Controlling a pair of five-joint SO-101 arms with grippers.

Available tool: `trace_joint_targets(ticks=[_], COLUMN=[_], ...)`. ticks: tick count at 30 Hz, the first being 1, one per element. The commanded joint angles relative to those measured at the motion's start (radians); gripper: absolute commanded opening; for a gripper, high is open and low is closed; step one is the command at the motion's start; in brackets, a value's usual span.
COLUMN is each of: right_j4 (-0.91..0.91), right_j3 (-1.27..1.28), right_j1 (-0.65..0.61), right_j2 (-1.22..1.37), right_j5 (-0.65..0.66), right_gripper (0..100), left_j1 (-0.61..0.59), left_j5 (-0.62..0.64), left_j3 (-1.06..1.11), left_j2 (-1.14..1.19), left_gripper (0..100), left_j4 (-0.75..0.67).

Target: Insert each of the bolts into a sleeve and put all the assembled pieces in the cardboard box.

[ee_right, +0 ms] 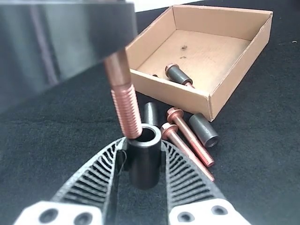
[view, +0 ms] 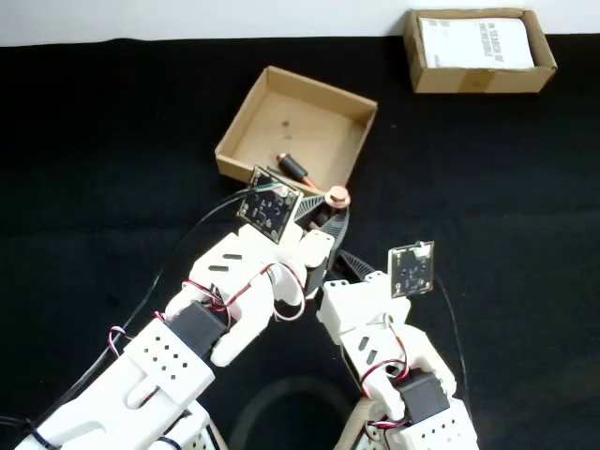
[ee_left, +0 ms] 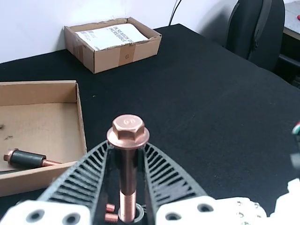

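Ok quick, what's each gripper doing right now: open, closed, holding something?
Left gripper: shut on the copper-coloured hex-head metal bolt.
Right gripper: shut on the black cylindrical metal sleeve.

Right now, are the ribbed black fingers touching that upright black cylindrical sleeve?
Touching: the right wrist view shows the fingers pressed against both sides of the black cylindrical sleeve.

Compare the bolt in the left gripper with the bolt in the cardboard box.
The held bolt stands upright in the left gripper; the boxed bolt lies flat. The held bolt's shank is bare, tip at the sleeve the right gripper holds; the boxed bolt wears a fitted sleeve. Both are copper-coloured.
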Motion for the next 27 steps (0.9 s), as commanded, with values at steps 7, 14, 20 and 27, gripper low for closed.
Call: trace_joint_targets(ticks=[7, 14, 20, 27], right_j4=[-0.019, -0.019, -0.019, -0.018], right_j3=[0.09, 0.091, 0.094, 0.091], right_j1=[-0.007, -0.007, -0.007, -0.008], right_j2=[-0.008, -0.008, -0.008, -0.008], right_j5=[0.009, 0.009, 0.009, 0.009], right_gripper=[0.8, 0.8, 0.8, 0.8], left_j1=[0.031, 0.041, 0.042, 0.039], left_j5=[0.002, 0.0, 0.0, -0.074], left_j3=[-0.012, -0.012, -0.005, -0.012], left_j2=[0.004, 0.005, 0.005, 0.044], left_gripper=[1, 1, 1, 1], left_j4=[-0.02, -0.02, -0.049, -0.086])
